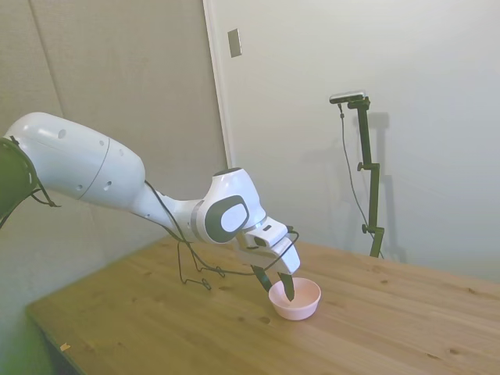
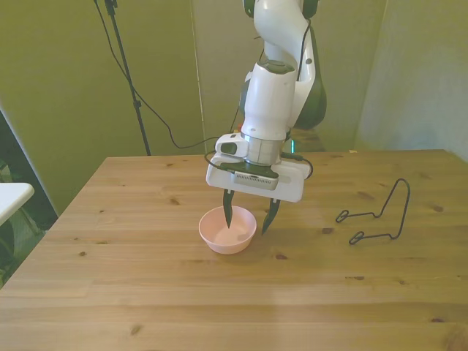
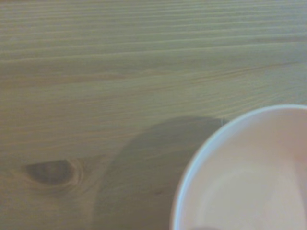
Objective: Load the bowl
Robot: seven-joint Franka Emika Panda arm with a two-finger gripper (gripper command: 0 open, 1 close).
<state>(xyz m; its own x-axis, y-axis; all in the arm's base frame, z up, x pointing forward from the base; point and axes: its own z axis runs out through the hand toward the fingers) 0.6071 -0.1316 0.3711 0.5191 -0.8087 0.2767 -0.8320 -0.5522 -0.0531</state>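
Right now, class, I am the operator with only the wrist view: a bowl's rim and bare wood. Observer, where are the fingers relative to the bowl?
Observer: The gripper is open and straddles the rim of the bowl: one finger inside, one outside on the front view's right.
Operator: Is anything else on the table?
Observer: A black wire stand sits apart from the bowl, toward the front view's right.

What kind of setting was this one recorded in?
Probably a plain indoor room used as a robot test space: a wooden table, a pink bowl, a black wire rack, bare walls.
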